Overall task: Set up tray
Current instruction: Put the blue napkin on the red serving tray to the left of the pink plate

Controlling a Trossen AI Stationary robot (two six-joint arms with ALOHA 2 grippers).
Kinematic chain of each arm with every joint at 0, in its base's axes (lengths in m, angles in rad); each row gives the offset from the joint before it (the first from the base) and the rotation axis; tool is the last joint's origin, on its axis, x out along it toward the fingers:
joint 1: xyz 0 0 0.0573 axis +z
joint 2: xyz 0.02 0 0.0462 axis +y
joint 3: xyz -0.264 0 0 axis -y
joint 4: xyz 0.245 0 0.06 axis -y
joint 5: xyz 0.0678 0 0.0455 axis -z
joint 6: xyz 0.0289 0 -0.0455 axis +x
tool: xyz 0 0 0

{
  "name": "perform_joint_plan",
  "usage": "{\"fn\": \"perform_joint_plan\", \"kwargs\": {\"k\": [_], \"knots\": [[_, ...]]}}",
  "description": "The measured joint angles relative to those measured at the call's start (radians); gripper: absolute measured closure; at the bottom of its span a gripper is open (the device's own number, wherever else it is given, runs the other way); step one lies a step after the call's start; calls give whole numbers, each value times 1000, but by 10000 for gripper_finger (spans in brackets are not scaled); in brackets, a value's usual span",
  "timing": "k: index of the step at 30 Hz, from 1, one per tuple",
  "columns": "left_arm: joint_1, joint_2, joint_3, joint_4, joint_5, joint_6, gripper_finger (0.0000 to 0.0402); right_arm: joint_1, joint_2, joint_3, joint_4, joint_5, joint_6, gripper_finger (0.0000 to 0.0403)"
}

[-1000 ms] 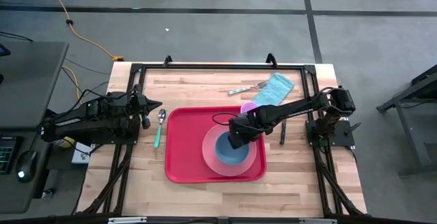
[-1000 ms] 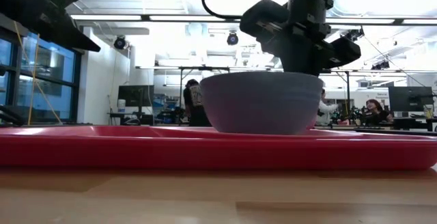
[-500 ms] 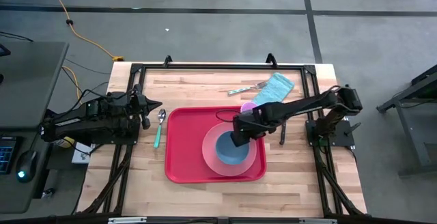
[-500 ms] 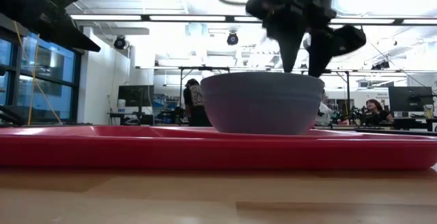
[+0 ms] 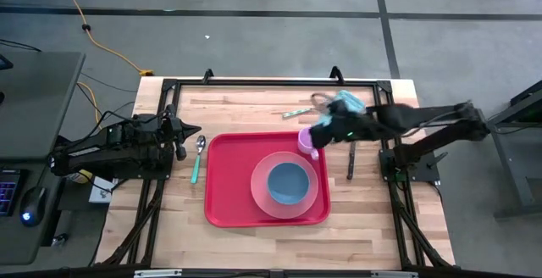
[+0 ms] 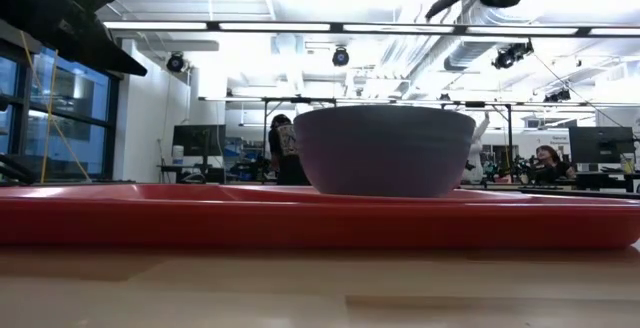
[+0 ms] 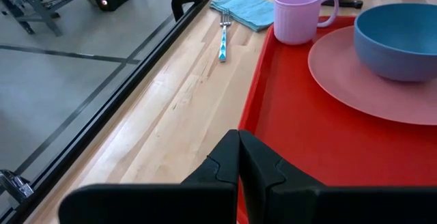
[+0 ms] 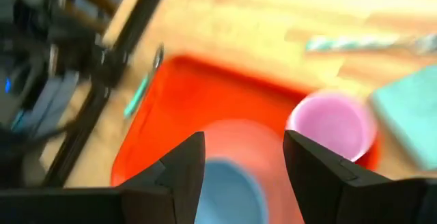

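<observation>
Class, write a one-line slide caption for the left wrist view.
Shut left gripper faces red tray holding plate, blue bowl, pink mug.

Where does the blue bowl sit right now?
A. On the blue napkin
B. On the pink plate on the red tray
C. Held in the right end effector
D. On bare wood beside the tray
B: the blue bowl rests on the pink plate inside the red tray, with the open right end effector off near the pink mug.
</observation>
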Motion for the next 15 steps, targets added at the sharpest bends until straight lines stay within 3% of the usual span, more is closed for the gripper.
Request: {"fn": "perform_joint_plan", "kwargs": {"k": [6,15], "knots": [[0,0,0,0,0,0,362,-114,-107,0,-200,108,-12,232],[0,0,0,-1,0,-7,362,-433,-106,0,-442,85,-101,238]]}}
